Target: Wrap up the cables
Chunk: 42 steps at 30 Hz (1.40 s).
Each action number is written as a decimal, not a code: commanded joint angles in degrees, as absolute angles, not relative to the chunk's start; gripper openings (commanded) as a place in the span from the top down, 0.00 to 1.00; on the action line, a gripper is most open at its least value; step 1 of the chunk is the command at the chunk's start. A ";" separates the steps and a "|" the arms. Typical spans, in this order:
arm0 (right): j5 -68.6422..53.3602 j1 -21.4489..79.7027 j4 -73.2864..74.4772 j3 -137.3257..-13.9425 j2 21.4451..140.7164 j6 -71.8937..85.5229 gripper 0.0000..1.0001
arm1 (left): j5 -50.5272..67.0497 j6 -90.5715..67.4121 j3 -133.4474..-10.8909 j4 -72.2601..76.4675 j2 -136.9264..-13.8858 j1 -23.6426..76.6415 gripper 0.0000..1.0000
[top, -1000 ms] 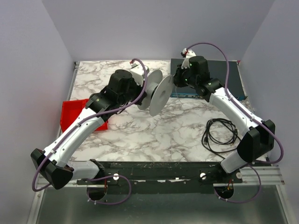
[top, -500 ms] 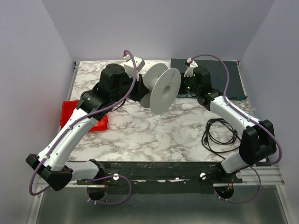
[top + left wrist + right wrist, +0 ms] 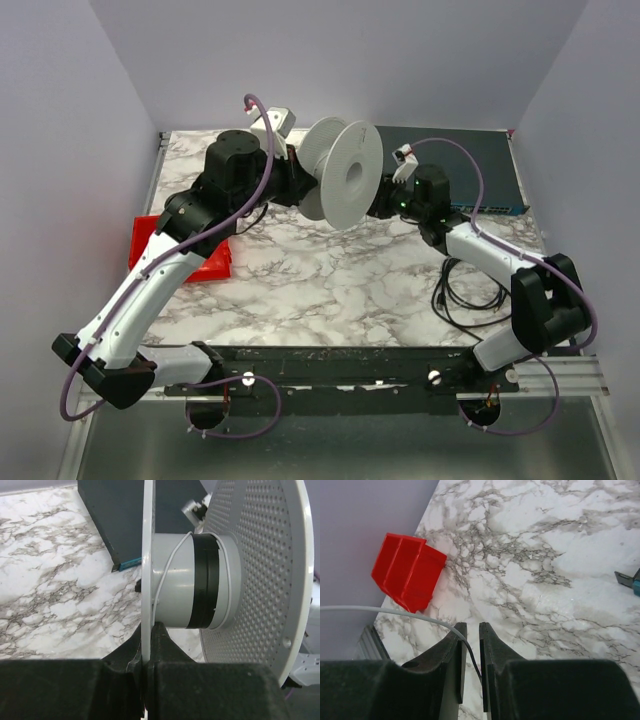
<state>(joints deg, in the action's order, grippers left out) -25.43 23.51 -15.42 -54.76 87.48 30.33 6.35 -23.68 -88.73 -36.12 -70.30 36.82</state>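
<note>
aloft, spool (image 3: 345,175); marbled tabletop (image 3: 330,285), lilac walls (image 3: 350,60)

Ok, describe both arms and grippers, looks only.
Both match: the left arm and right arm have white tubular links between bulky black joints, with a purple cable looping loosely along each. A small green light glows near the right arm's wrist. The left gripper and right gripper each have two flat matte-black fingers.

White shells and black joint housings clad the left arm (image 3: 150,290) and right arm (image 3: 488,248); a purple cable (image 3: 271,150) trails each; end effector fingers (image 3: 451,672) are black.
</note>
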 commanded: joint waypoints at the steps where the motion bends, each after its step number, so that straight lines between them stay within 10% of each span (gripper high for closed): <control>1: -30.82 23.65 -23.09 -50.43 87.53 35.16 0.77 | -1.99 -28.55 -92.91 -32.12 -70.26 36.61 1.00; 24: -31.28 34.94 -30.42 -40.06 84.11 41.78 0.86 | -23.15 -37.21 -101.05 -35.29 -80.31 34.94 1.00; 42: -16.60 43.20 5.80 -53.17 73.70 29.49 0.99 | -27.01 -39.77 -105.13 -38.72 -92.39 30.52 1.00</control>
<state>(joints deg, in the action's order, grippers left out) -22.74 40.69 -7.51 -47.27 74.96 34.87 -23.70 -37.82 -100.53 -39.92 -90.17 31.18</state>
